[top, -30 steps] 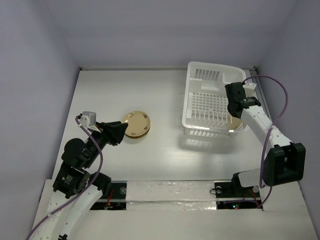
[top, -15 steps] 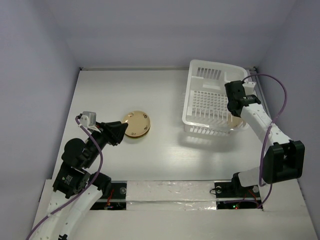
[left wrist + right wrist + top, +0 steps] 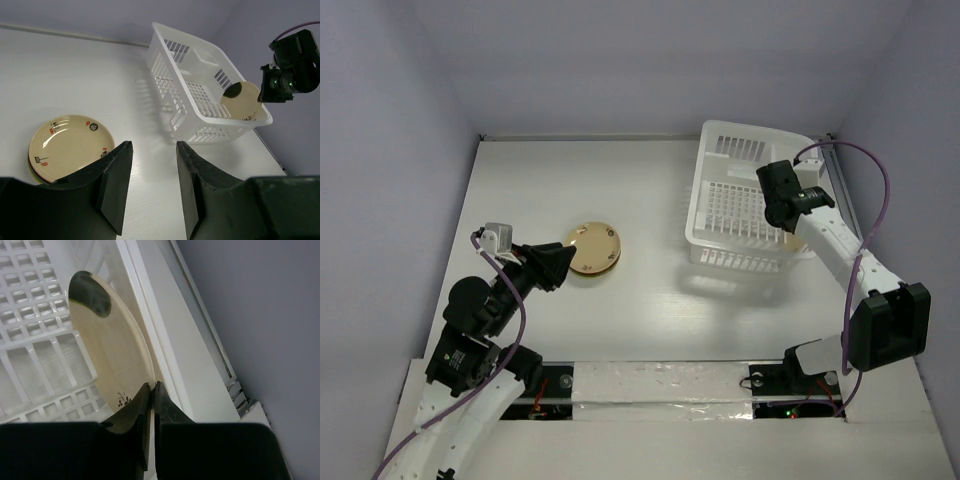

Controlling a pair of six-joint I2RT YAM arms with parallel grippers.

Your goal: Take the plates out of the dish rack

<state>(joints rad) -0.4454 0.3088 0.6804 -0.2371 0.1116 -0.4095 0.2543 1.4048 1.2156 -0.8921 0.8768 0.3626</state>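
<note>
The white dish rack stands at the far right of the table; it also shows in the left wrist view and the right wrist view. My right gripper is inside it, shut on the rim of a cream plate that stands on edge against the rack's right wall. A stack of plates with a cream one on top lies on the table left of centre. My left gripper is open and empty just beside that stack.
The rack sits close to the table's right edge and the purple side wall. The right arm's purple cable loops over the rack's right side. A metal rail runs along the table edge.
My right gripper has moved a little left and up with the cream plate, and the rack's near end has shifted slightly. The left arm has not moved.
</note>
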